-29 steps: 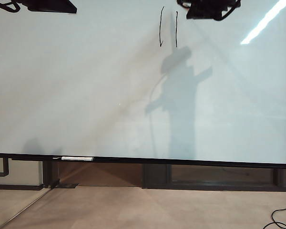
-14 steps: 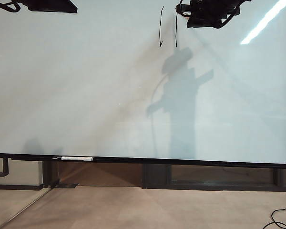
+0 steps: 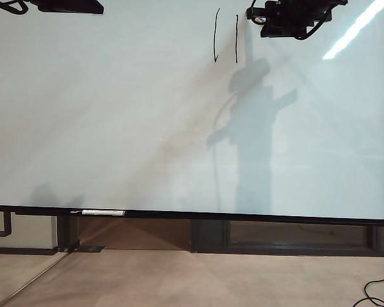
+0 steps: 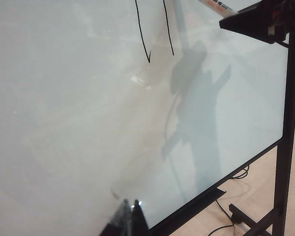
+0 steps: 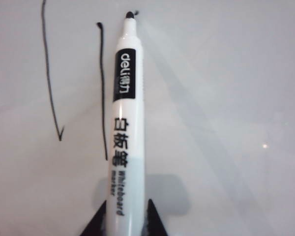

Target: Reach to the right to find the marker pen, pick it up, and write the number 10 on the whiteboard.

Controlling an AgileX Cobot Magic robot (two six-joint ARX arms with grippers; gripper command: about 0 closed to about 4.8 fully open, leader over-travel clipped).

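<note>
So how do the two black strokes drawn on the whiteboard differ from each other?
In the exterior view, the left stroke bows slightly and ends in a small hook at its bottom; the right stroke runs almost straight, with no hook. The left stroke starts higher up the whiteboard; the right sits nearer the marker pen in the right gripper. Both are thin, black, roughly vertical.

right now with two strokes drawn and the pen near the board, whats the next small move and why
Probably drag the marker pen sideways, back toward the second stroke, for the zero's top. The right gripper is shut on it, its tip at the whiteboard just beside the second stroke's top; no zero exists yet.
</note>
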